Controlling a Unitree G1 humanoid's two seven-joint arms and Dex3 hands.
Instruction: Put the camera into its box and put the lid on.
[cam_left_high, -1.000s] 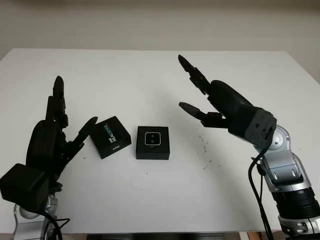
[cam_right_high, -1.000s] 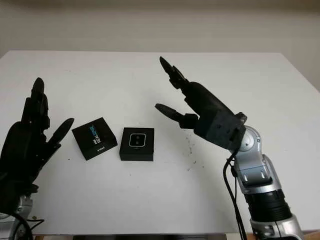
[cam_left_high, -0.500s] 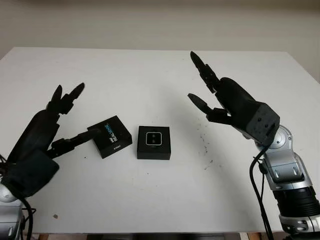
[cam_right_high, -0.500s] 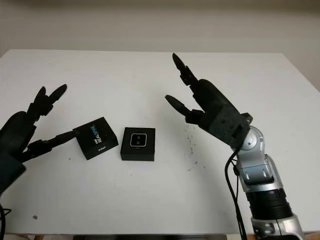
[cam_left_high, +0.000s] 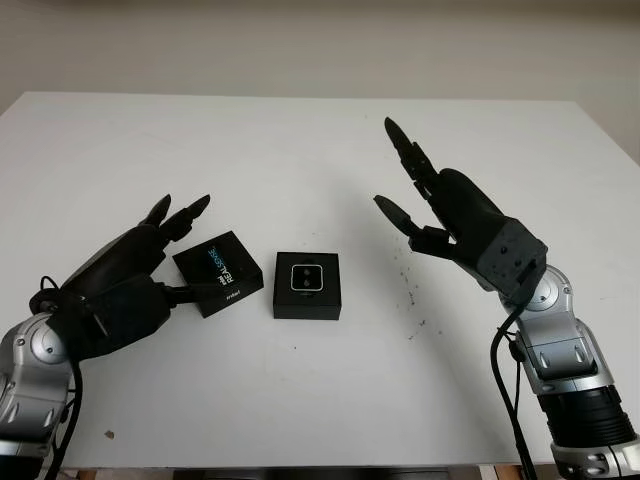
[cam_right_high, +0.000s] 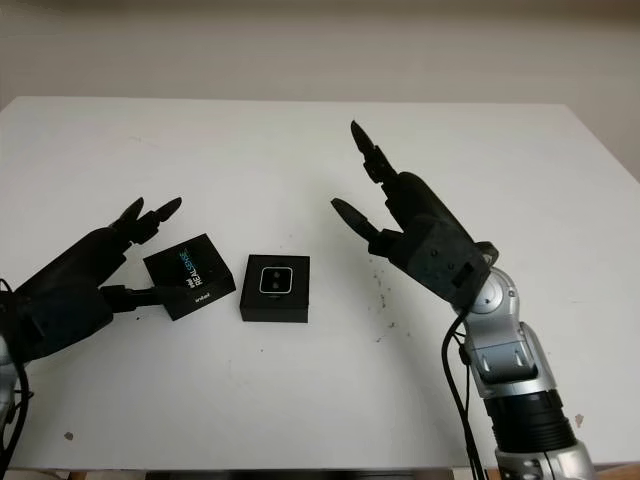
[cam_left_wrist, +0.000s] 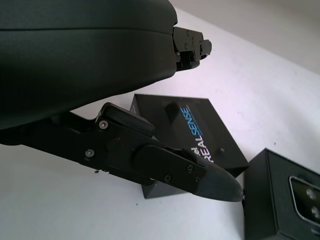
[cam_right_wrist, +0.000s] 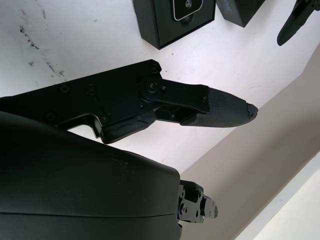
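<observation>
On the white table (cam_left_high: 300, 400), my open left hand (cam_left_high: 130, 275) flanks the lid (cam_left_high: 217, 272), fingers wide, box (cam_left_high: 307, 285) just beyond its fingertips.

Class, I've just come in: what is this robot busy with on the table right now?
The camera already sits in its open black box on the white table. The lid, printed REALSENSE, lies beside the box, not yet on. The left hand is open right next to the lid, one finger at its edge. The right hand is open, raised above the table off to the box's other side.
</observation>
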